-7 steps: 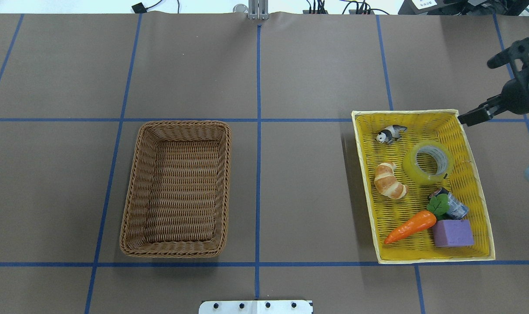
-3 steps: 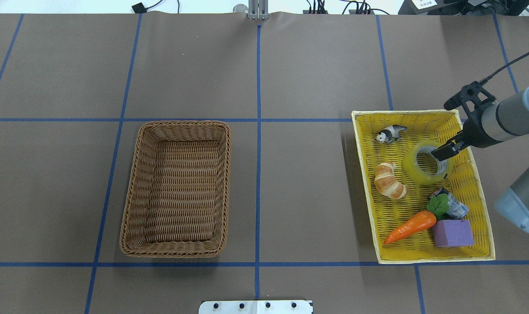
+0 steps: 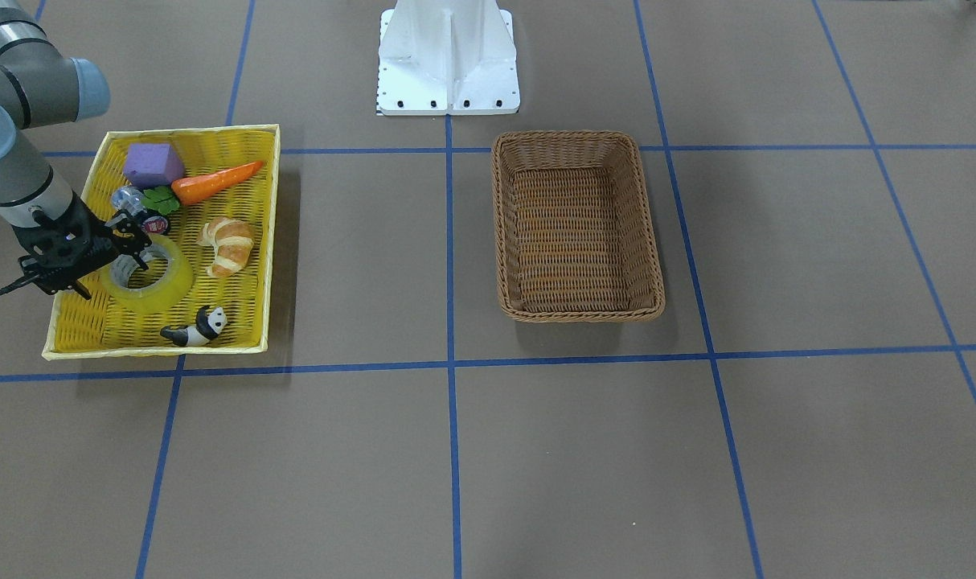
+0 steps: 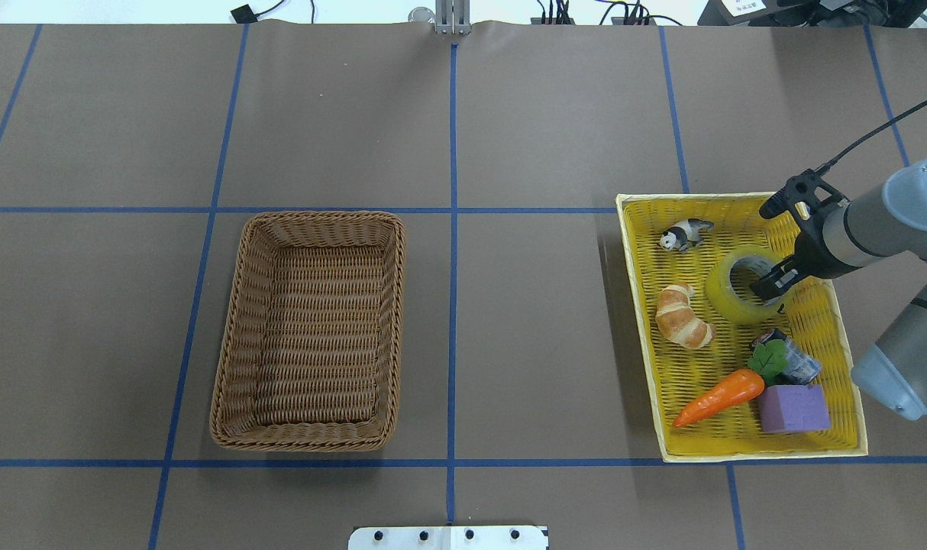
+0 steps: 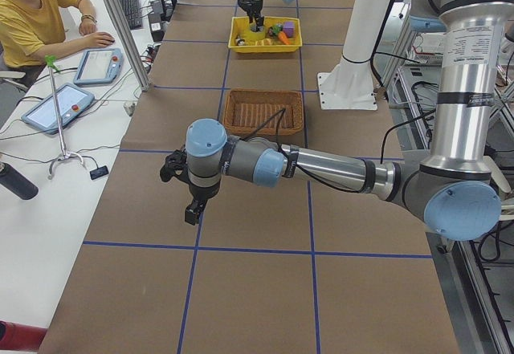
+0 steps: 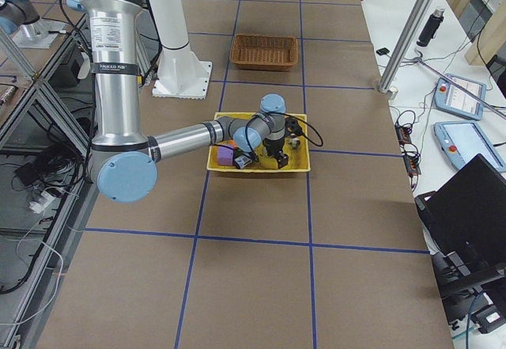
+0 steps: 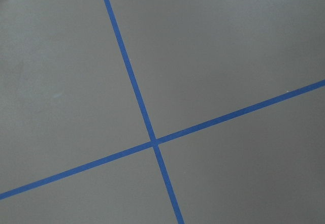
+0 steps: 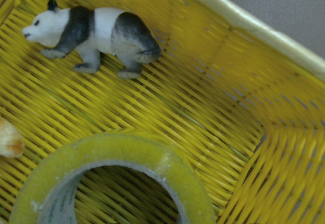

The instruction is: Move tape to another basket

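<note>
Nothing of the move is done yet, as far as I can see. The tape (image 4: 727, 302) lies flat inside the yellow tray (image 4: 738, 210), in the half of the tray farther from the robot, close to the tray's wall on the robot's right. It shares the tray with a toy panda (image 4: 685, 233), a croissant (image 4: 685, 315), a carrot (image 4: 719, 397) and a purple block (image 4: 793, 407).

The right gripper (image 4: 769, 289) is down in the tray at the roll's edge. One finger seems to be over the grey core and the other outside the yellow wall. Its jaws look parted to me, with nothing clamped between them; the roll sits level on the tray's weave. The wrist camera shows mainly the panda and the tray, with only part of the roll at the bottom edge, and shows no fingers.

The brown wicker basket (image 4: 318, 220) stands well apart from the tray, on the robot's left of it across the bench (image 4: 509, 305), and has nothing in it. The left gripper (image 5: 193, 213) hangs over bare bench farther off again from the tray, beyond the basket; I cannot tell how its jaws stand.

By my reckoning the whole job is ahead: closing on the roll's wall, lifting it clear of the tray, carrying it across and setting it in the basket.
</note>
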### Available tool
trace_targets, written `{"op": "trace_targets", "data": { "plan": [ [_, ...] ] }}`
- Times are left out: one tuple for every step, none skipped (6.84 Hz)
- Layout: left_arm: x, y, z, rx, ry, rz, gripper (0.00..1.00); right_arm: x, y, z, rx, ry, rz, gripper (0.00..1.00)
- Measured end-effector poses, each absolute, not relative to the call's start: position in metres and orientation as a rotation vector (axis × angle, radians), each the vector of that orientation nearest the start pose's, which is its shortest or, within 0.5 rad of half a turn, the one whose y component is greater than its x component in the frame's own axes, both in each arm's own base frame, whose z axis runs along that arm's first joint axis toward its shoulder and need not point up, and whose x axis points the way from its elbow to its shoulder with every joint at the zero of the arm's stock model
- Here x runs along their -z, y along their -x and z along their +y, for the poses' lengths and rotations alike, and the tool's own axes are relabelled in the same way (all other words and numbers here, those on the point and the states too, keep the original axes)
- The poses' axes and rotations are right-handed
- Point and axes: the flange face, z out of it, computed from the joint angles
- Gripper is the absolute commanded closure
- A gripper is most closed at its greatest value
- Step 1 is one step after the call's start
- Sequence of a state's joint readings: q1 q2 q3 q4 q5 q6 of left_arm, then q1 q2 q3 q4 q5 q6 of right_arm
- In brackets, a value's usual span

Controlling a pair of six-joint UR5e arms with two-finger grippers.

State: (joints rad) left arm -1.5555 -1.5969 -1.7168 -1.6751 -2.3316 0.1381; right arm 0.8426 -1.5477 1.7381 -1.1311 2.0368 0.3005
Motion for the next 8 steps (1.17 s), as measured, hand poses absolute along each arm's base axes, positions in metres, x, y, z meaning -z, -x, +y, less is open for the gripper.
{"op": "trace_targets", "data": {
  "plan": [
    [-0.562, 0.057, -0.514, -0.250, -0.309, 0.740, 0.01, -0.525, 0.287, -0.453, 0.557, -0.324, -0.706, 1.00],
    [-0.563, 0.057, -0.514, -0.250, -0.308, 0.740, 0.01, -0.523, 0.285, -0.454, 0.555, -0.329, -0.707, 1.00],
    [-0.564, 0.057, -0.513, -0.249, -0.307, 0.740, 0.01, -0.519, 0.278, -0.459, 0.542, -0.342, -0.707, 1.00],
    [-0.564, 0.057, -0.513, -0.249, -0.307, 0.740, 0.01, -0.511, 0.260, -0.468, 0.512, -0.368, -0.708, 1.00],
    [-0.562, 0.057, -0.513, -0.250, -0.309, 0.740, 0.01, -0.498, 0.233, -0.480, 0.464, -0.409, -0.712, 1.00],
    [-0.559, 0.057, -0.513, -0.253, -0.316, 0.740, 0.01, -0.482, 0.203, -0.492, 0.410, -0.454, -0.713, 1.00],
    [-0.552, 0.057, -0.514, -0.263, -0.343, 0.738, 0.01, -0.466, 0.182, -0.504, 0.355, -0.494, -0.716, 1.00],
    [-0.545, 0.056, -0.516, -0.279, -0.389, 0.734, 0.01, -0.445, 0.174, -0.518, 0.291, -0.520, -0.734, 1.00]
  ]
}}
